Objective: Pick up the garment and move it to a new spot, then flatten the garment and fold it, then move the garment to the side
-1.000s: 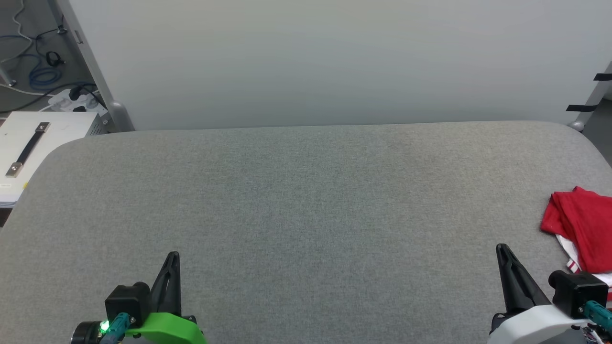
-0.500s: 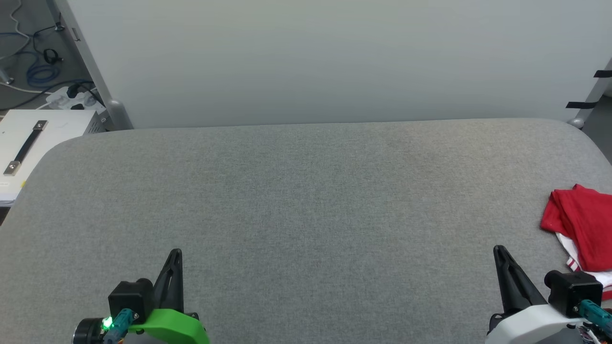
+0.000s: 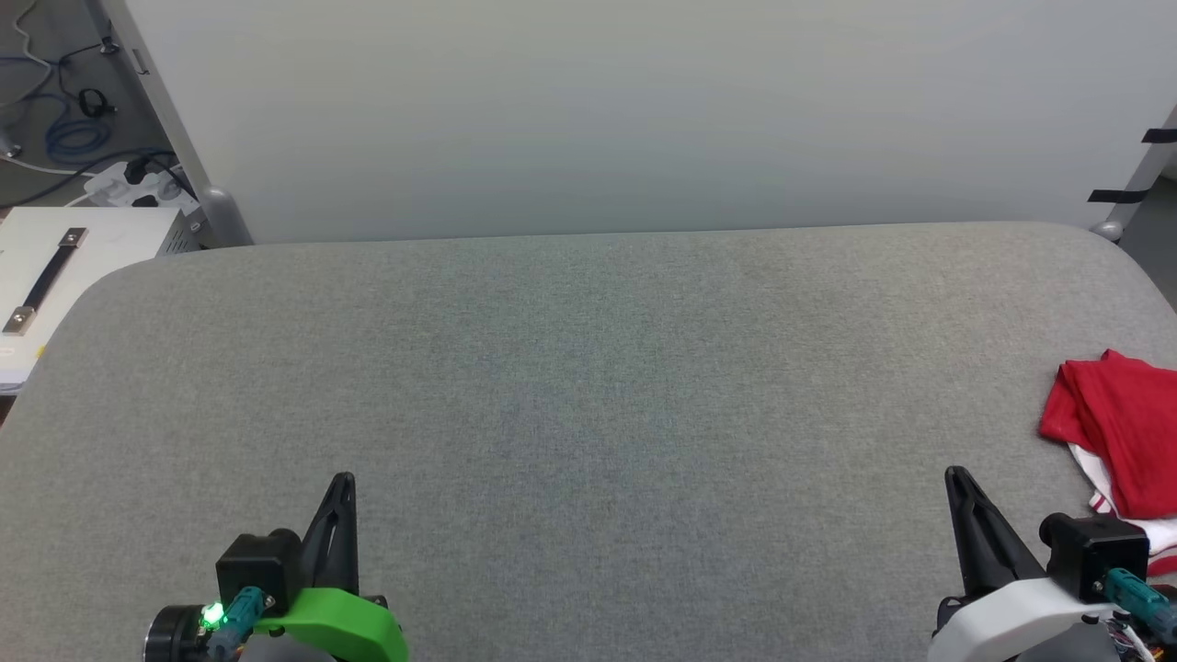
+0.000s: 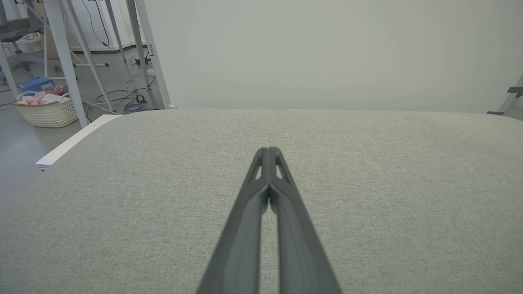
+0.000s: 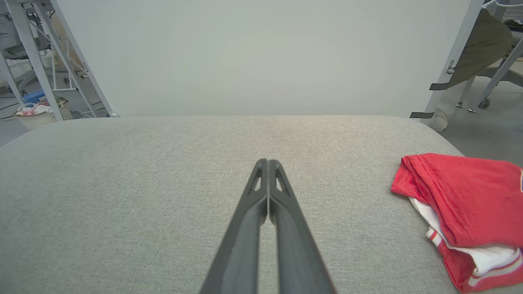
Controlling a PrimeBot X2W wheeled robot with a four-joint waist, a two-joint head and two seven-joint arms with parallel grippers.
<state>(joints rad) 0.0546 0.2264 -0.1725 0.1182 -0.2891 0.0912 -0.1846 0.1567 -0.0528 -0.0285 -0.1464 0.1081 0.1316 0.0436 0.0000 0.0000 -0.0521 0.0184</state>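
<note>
1. Fingers [image 3: 333,542], head view: left gripper [image 3: 342,480] and right gripper [image 3: 955,474] both closed tight, empty; garment [image 3: 1117,432] lies folded at the right edge of the table [image 3: 588,368].
2. Left wrist view: fingers [image 4: 247,228] pressed together above the table [image 4: 122,183].
3. Right wrist view: fingers [image 5: 245,237] pressed together; garment [image 5: 461,200] lies apart, to the right.

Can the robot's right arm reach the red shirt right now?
Probably yes. The red shirt lies just right of the shut right gripper, with bare grey table between them. The gripper would need to open first.
</note>
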